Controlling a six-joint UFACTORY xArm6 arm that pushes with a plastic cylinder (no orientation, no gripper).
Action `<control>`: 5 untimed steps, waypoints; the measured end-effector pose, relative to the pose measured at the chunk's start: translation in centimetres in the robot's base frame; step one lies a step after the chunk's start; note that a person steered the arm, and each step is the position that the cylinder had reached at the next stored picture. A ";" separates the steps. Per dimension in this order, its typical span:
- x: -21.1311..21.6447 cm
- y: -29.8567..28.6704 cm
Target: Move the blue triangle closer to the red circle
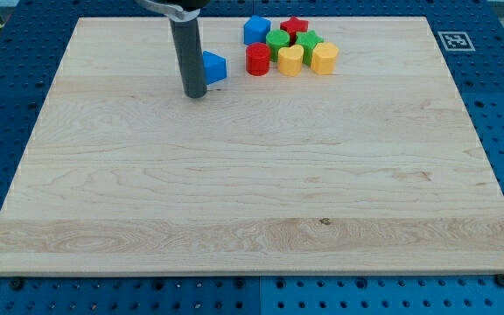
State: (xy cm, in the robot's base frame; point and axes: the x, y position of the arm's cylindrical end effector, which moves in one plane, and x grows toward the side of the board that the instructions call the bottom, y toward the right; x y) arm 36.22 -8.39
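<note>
My tip (196, 94) touches the blue triangle block (213, 67) on its left; there's no claw. The red circle block (257, 59) sits near its right. Mid-push; next, slide rightward.

blue triangle (214, 67): I see it lying flat near the view's top.
red circle (257, 59): upright cylinder, just right of it, apart.

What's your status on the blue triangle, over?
My tip on the board, against the blue triangle from the view's left. Red circle just to the triangle's right, small gap between. Nothing in that gap.
</note>
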 end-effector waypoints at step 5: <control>-5.2 1.9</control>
